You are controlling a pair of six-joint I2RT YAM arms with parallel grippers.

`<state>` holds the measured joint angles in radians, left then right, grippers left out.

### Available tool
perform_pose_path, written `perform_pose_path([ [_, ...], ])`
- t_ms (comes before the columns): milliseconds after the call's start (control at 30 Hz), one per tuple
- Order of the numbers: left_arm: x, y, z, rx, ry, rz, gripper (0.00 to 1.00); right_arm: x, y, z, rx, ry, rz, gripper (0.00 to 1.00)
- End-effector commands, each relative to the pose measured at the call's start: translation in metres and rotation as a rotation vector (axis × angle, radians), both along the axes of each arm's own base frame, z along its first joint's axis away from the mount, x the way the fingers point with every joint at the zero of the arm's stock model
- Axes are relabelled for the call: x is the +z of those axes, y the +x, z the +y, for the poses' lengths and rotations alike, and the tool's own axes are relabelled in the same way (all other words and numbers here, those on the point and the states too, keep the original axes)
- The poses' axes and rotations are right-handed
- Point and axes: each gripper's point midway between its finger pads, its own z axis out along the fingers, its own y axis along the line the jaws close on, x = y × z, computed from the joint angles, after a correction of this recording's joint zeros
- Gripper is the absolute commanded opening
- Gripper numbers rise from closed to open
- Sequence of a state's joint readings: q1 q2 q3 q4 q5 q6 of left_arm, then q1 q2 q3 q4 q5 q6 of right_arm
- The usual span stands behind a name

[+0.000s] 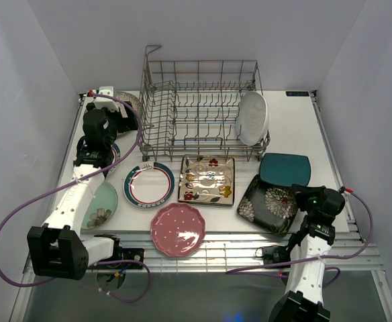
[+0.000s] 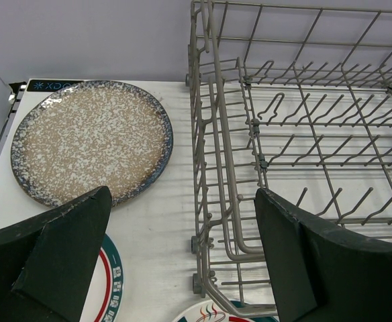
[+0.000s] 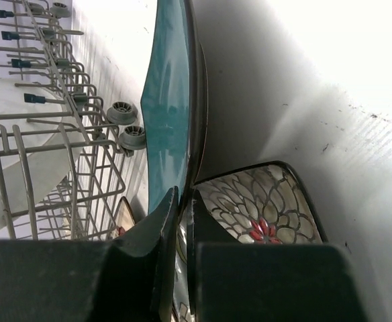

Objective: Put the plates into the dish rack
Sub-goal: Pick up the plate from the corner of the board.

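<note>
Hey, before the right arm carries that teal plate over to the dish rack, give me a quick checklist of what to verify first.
1. Right gripper shut on the teal plate at its rim: ok.
2. Teal plate lifted clear of the black floral plate beneath it: cannot tell.
3. Free tine slots in the dish rack left of the white oval plate: ok.
4. Left gripper open and empty: ok.
5. Left gripper at the rack's left end, away from the right arm's likely path: ok.
</note>
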<state>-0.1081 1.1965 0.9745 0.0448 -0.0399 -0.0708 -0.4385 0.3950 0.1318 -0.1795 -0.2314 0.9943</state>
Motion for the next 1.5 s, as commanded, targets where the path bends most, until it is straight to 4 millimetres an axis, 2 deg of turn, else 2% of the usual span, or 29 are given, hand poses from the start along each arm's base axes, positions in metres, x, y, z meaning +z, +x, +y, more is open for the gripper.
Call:
perform_pose_path([
  [0, 0.008, -0.005, 0.000, -0.010, -0.004, -0.020, 0.98, 0.015, 0.012, 0.005, 0.064, -0.027, -0.085, 0.08],
  [67, 0.008, -0.006, 0.000, -0.010, -0.004, -0.024, 0.98, 0.010, 0.013, 0.002, 0.043, -0.020, -0.078, 0.08],
  [100, 0.008, -0.006, 0.000, -0.011, -0.004, -0.023, 0.98, 0.014, 0.018, 0.000, 0.041, -0.028, -0.105, 0.08],
  [167, 0.008, -0.006, -0.001, -0.013, -0.004, -0.023, 0.98, 0.006, 0.019, -0.002, 0.023, -0.011, -0.084, 0.08],
  [300, 0.006, -0.005, -0.001, -0.014, -0.004, -0.019, 0.98, 0.007, 0.026, -0.007, 0.016, -0.010, -0.080, 0.08],
  [500, 0.009, -0.007, -0.004, -0.030, -0.004, -0.027, 0.98, 0.029, 0.040, -0.012, 0.022, -0.022, -0.111, 0.08],
  [567, 0.015, -0.009, -0.004, -0.035, -0.006, -0.046, 0.98, 0.037, 0.043, -0.014, 0.023, -0.034, -0.125, 0.08],
  [667, 0.026, -0.018, -0.023, -0.151, 0.002, -0.076, 0.98, 0.055, 0.047, -0.018, 0.013, -0.050, -0.140, 0.08],
  [700, 0.031, -0.024, -0.035, -0.227, -0.004, -0.087, 0.98, 0.060, 0.048, -0.019, 0.009, -0.053, -0.142, 0.08],
  [733, 0.032, -0.029, -0.042, -0.264, -0.005, -0.093, 0.98, 0.072, 0.051, -0.021, 0.006, -0.060, -0.158, 0.08],
  [767, 0.043, -0.040, -0.052, -0.326, -0.003, -0.127, 0.98, 0.073, 0.050, -0.022, -0.002, -0.055, -0.147, 0.08],
  [867, 0.053, -0.057, -0.069, -0.412, 0.025, -0.176, 0.98, 0.087, 0.052, -0.025, -0.020, -0.052, -0.153, 0.08],
  [900, 0.063, -0.069, -0.076, -0.449, 0.025, -0.209, 0.98, 0.089, 0.051, -0.024, -0.021, -0.050, -0.156, 0.08],
  [1000, 0.070, -0.091, -0.099, -0.536, 0.088, -0.275, 0.98, 0.098, 0.052, -0.023, -0.022, -0.037, -0.171, 0.08],
  [1033, 0.069, -0.101, -0.116, -0.589, 0.098, -0.285, 0.98, 0.100, 0.053, -0.023, -0.020, -0.030, -0.174, 0.08],
  [1100, 0.066, -0.109, -0.130, -0.619, 0.145, -0.305, 0.98, 0.104, 0.054, -0.023, -0.021, -0.019, -0.173, 0.08],
  [1133, 0.062, -0.119, -0.148, -0.679, 0.157, -0.309, 0.98, 0.107, 0.055, -0.023, -0.021, -0.016, -0.178, 0.08],
  [1200, 0.053, -0.127, -0.163, -0.736, 0.204, -0.313, 0.98, 0.109, 0.055, -0.023, -0.029, 0.006, -0.148, 0.08],
  [1233, 0.047, -0.137, -0.180, -0.796, 0.219, -0.310, 0.98, 0.106, 0.054, -0.023, -0.035, 0.016, -0.123, 0.08],
  [1267, 0.043, -0.141, -0.187, -0.821, 0.237, -0.311, 0.98, 0.107, 0.054, -0.023, -0.033, 0.019, -0.115, 0.08],
  [1400, 0.015, -0.157, -0.221, -0.915, 0.347, -0.301, 0.98, 0.121, 0.053, -0.023, -0.037, 0.020, -0.117, 0.08],
  [1433, 0.009, -0.169, -0.237, -0.966, 0.384, -0.310, 0.98, 0.124, 0.053, -0.024, -0.042, 0.015, -0.119, 0.08],
  [1467, -0.003, -0.167, -0.243, -0.962, 0.412, -0.283, 0.98, 0.125, 0.050, -0.023, -0.045, 0.018, -0.111, 0.08],
])
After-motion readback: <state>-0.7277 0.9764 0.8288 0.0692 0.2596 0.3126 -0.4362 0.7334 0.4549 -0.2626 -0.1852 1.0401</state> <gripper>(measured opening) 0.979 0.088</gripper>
